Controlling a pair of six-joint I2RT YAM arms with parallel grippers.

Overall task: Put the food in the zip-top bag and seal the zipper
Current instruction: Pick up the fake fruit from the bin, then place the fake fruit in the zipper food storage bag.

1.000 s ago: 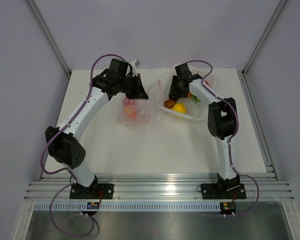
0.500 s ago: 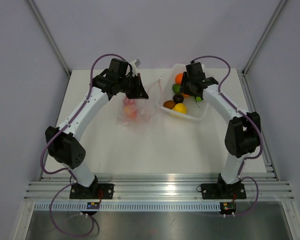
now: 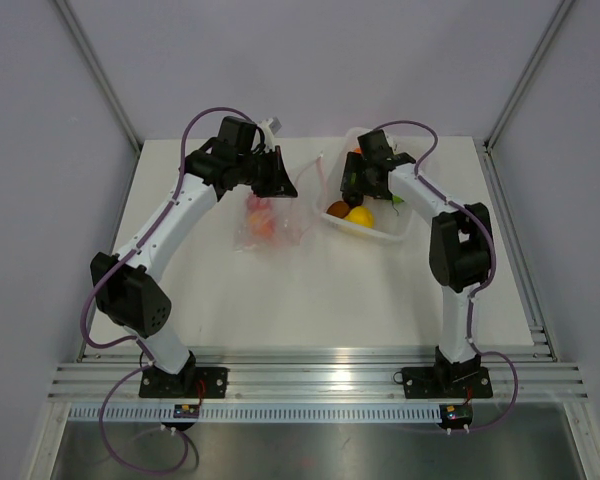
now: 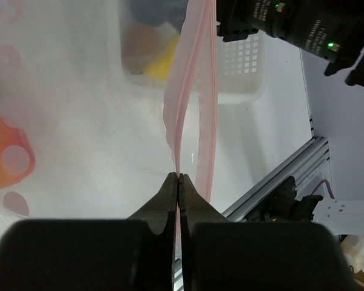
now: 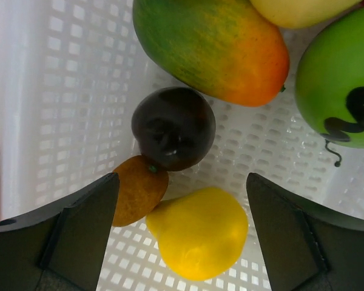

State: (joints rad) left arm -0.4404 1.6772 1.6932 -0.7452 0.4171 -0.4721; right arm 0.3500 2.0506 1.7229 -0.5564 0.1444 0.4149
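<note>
The clear zip-top bag lies on the table with red and orange food inside it. My left gripper is shut on one lip of the pink zipper and holds the mouth edge up; the other lip hangs beside it. An orange fruit shows through the bag. My right gripper is open over the tray, straddling a yellow fruit, a small orange fruit and a dark brown fruit. It holds nothing.
The white perforated tray stands right of the bag and also holds a green-orange mango and a green apple. The tray wall is on my right gripper's left. The right arm is close to the raised bag mouth.
My right gripper swung to the back right of the tray, then returned left over the yellow and brown fruits. My left gripper has held still on the zipper.
</note>
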